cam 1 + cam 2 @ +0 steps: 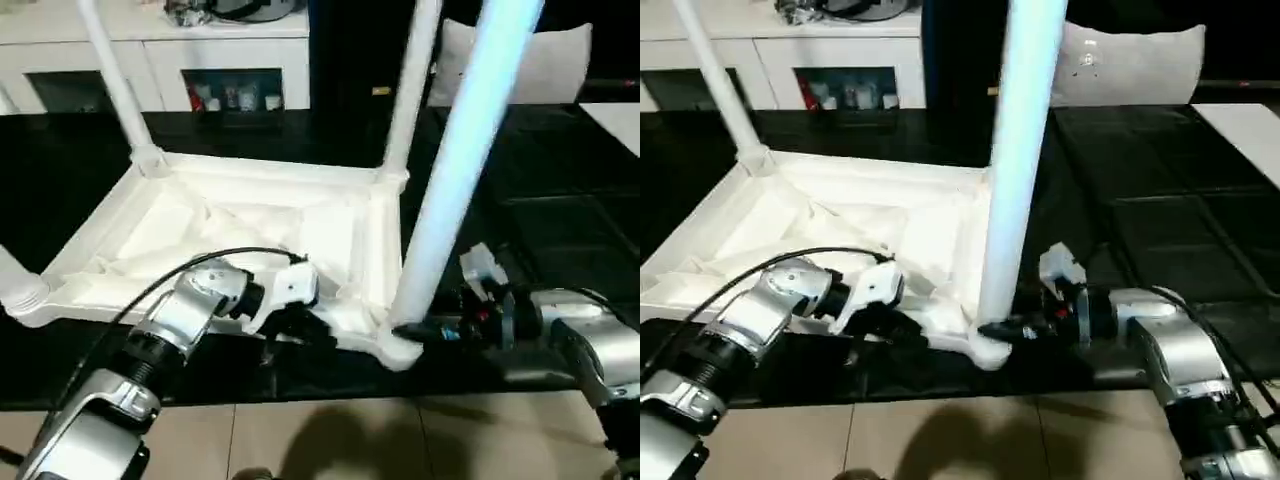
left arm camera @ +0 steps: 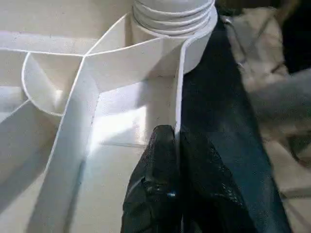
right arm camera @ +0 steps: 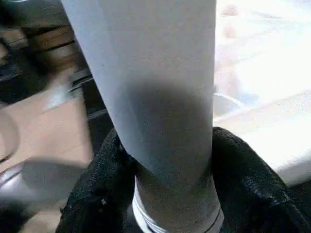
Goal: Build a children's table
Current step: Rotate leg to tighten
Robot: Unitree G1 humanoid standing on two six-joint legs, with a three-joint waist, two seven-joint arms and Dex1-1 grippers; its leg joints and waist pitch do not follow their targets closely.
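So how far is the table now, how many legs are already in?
The table top lies upside down. Two far legs stand in their sockets. In hand: the right gripper clasps the near right leg at its socket, while the left gripper pinches the top's rim. The near left corner seems to carry a leg too, but is cut off.

no readable text, labels or signs

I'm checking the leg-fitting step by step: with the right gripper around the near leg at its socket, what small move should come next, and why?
Probably turn the near leg further into its corner socket. The right gripper has a finger on each side of the leg's base, threads show above the socket in the left wrist view, so it seems not fully seated, and the left gripper pinches the tabletop's rim wall, bracing it.
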